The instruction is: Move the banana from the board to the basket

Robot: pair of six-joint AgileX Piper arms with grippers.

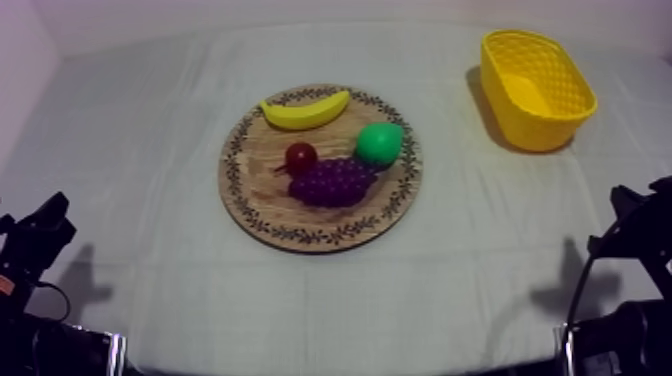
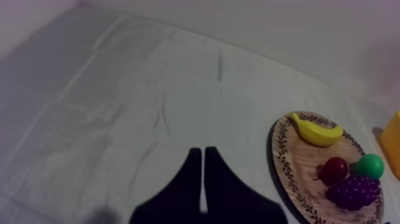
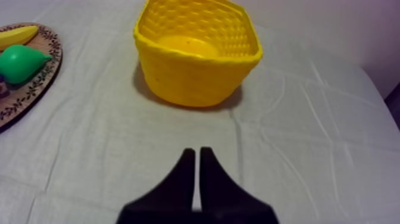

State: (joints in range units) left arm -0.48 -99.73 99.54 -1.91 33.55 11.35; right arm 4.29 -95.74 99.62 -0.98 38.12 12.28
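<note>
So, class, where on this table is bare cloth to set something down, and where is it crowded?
Bare cloth: between the board and the basket; the wide stretch left of the board; the near strip between the left gripper and the right gripper. Crowded: the board, with banana, pear, grapes and small red fruit packed close.

From our right wrist, the frame edge chops the wooden board down to a slice. We get just the tip of the banana, plus a dark scrap beside the pear that we can't identify. From our left wrist, the yellow basket is a cut-off sliver, and the board's near rim runs out of frame.
</note>
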